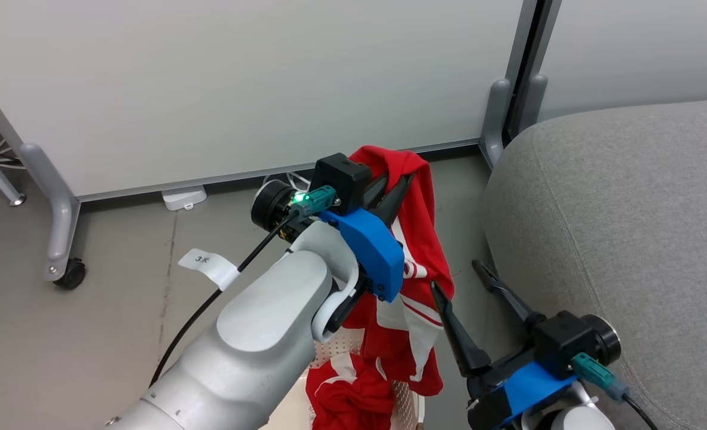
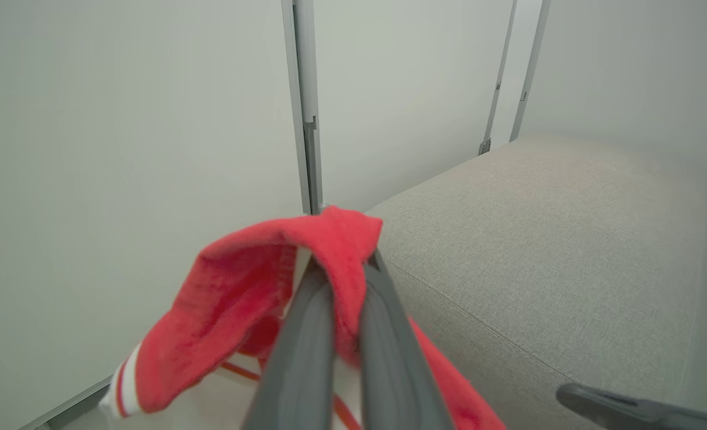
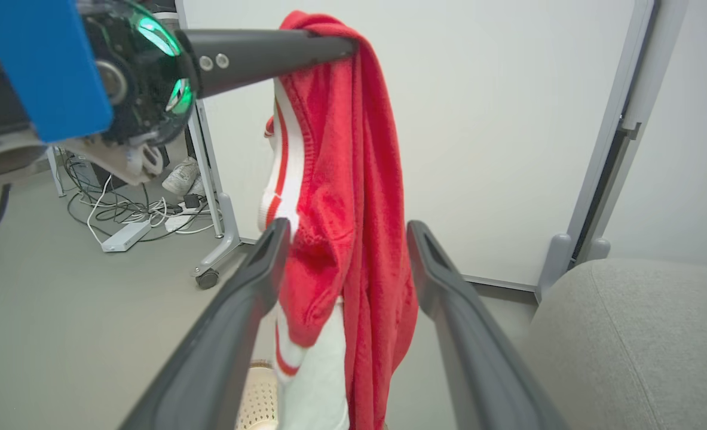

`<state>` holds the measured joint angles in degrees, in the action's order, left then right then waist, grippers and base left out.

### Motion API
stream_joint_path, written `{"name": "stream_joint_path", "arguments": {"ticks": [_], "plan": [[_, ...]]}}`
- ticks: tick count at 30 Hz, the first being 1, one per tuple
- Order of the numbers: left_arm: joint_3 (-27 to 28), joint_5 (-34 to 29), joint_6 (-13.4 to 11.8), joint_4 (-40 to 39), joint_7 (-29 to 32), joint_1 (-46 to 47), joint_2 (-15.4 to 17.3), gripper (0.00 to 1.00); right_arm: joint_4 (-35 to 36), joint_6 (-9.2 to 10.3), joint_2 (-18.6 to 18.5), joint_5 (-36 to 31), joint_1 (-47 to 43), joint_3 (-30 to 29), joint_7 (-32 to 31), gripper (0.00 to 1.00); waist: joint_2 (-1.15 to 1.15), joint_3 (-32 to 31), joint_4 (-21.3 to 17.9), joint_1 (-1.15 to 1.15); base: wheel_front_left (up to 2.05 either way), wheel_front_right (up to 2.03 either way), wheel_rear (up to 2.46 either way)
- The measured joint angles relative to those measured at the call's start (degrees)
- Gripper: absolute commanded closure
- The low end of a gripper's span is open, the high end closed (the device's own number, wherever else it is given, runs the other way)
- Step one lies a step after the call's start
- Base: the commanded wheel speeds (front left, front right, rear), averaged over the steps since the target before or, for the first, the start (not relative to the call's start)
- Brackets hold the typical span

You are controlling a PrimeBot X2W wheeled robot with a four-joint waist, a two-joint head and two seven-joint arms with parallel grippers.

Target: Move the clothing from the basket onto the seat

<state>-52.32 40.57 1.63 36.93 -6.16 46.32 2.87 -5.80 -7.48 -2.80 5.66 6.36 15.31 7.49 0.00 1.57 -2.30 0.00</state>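
L arm: pale grey forearm comes in from the lower left of the head view and slants up toward the middle. The wrist w/ its blue cover is bent so the left gripper points up and to the right, high above the floor. Its two long dark fingers are pressed together, clamped on a top fold of a soft bright red knit garment w/ white stripes and white panels. In the left wrist view the cloth drapes over both fingertips. The red knit garment hangs straight down from that grip, just left of the large light grey fabric sofa seat, not on it. Its lower end is over the cream-white perforated plastic basket; can't tell if it touches.

A second crumpled red-and-white garment lies in the basket.

R arm: low at the bottom right, the right gripper points up and left, between the hanging cloth and the seat's front edge. Fingers spread wide apart, nothing held. One fingertip is just beside the cloth's edge; contact unclear. In the right wrist view the cloth hangs between and beyond the two fingers.

Behind: white partition panels on grey castor feet.
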Motion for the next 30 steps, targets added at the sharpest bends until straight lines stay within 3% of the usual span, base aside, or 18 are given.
{"name": "stream_joint_path", "arguments": {"ticks": [6, 16, 23, 25, 26, 27, 30], "plan": [[-1.35, 1.37, 0.2, 0.48, -0.51, 1.07, 0.0, 1.0, -0.96, 0.0, 0.01, -0.05, 1.53, 2.09, -3.87, 0.0, 0.0, 0.46, 0.21, 0.0, 0.0, 0.0, 0.0], [-4.41, 3.85, 0.2, 0.24, -1.1, 2.14, 0.0, 1.0, -11.5, 0.0, 0.0, 0.55, 9.72, 4.68, -9.47, 0.0, 0.0, 0.84, 1.07, 0.01, 0.0, 0.0, 0.0], [-6.3, 5.5, -0.1, 0.22, -1.79, 2.54, 0.01, 1.0, -18.04, 0.0, 0.01, 1.12, 14.35, 6.75, -8.2, 0.0, 0.0, 0.41, 1.68, 0.01, 0.0, 0.0, 0.0], [-6.8, 5.97, -0.15, 0.29, -1.98, 2.55, 0.0, 1.0, -19.44, 0.0, 0.0, 1.49, 15.05, 7.11, -7.66, 0.53, 0.0, 0.22, 1.79, 0.01, 0.0, 0.0, 0.0], [-7.04, 6.22, -0.16, 0.34, -2.03, 2.57, 0.0, 1.0, -20.01, 0.0, 0.0, 1.59, 15.39, 7.24, -7.38, 0.71, 0.0, 0.14, 1.86, 0.01, 0.0, 0.0, 0.0], [-7.3, 6.44, -0.22, 0.37, -2.05, 2.58, 0.0, 1.0, -20.6, 0.0, 0.0, 1.72, 15.71, 7.33, -7.03, 0.98, 0.0, 0.05, 1.93, 0.01, 0.0, 0.0, 0.0], [-7.89, 6.97, -0.44, 0.53, -2.3, 2.75, 0.0, 1.0, -21.73, 0.0, 0.0, 2.19, 16.3, 7.49, -6.11, 1.0, 0.0, -0.23, 2.05, 0.0, 0.0, 0.0, 0.0]]}}
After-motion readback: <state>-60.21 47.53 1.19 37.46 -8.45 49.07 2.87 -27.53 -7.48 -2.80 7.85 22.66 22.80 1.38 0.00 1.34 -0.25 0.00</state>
